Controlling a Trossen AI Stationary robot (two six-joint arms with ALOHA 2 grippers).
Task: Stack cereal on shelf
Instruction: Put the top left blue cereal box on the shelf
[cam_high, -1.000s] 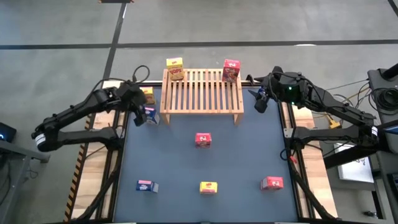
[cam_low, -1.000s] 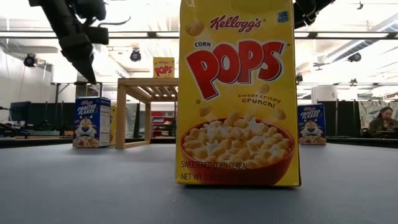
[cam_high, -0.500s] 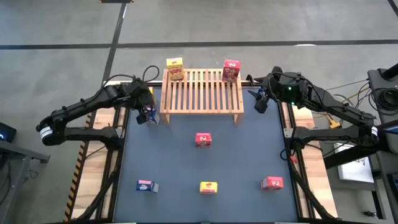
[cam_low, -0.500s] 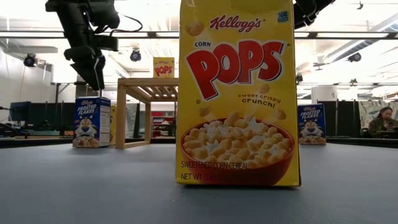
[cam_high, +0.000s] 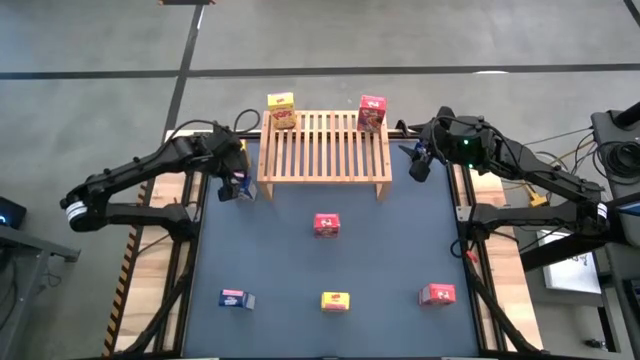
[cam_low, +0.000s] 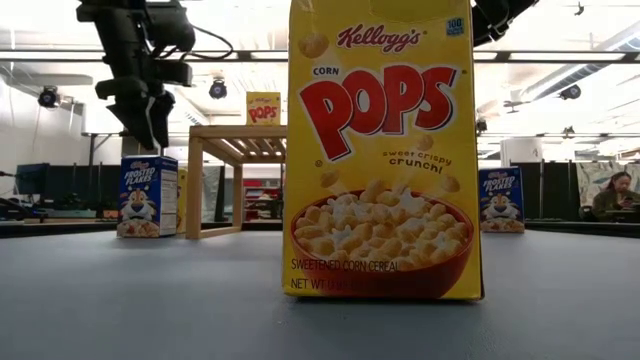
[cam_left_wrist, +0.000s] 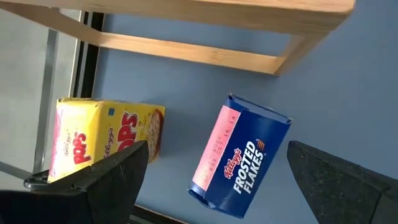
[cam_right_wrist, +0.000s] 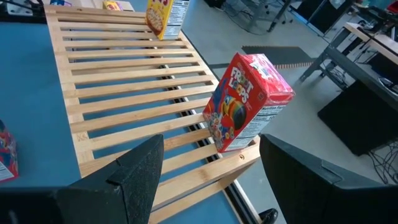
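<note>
The shelf (cam_high: 325, 150) stands at the table's far middle. On its far corners stand a yellow cereal box (cam_high: 281, 110) and a red one (cam_right_wrist: 245, 102). My left gripper (cam_left_wrist: 214, 186) hangs open over a blue box (cam_left_wrist: 239, 162) standing on the table by the shelf's left leg, one finger on either side and clear of it. A yellow box (cam_left_wrist: 106, 134) lies just beyond. My right gripper (cam_right_wrist: 211, 180) waits open at the shelf's right end, with nothing between its fingers.
A red box (cam_high: 326, 225) sits at mid-table. Blue (cam_high: 236, 298), yellow (cam_high: 335, 301) and red (cam_high: 437, 294) boxes line the near edge. The low view shows another blue box (cam_low: 500, 200) at far right. A person sits in the room beyond.
My left gripper has shifted a little toward the shelf and sunk slightly over the blue box, rolling about its own axis. It has stayed open. No box has moved.
</note>
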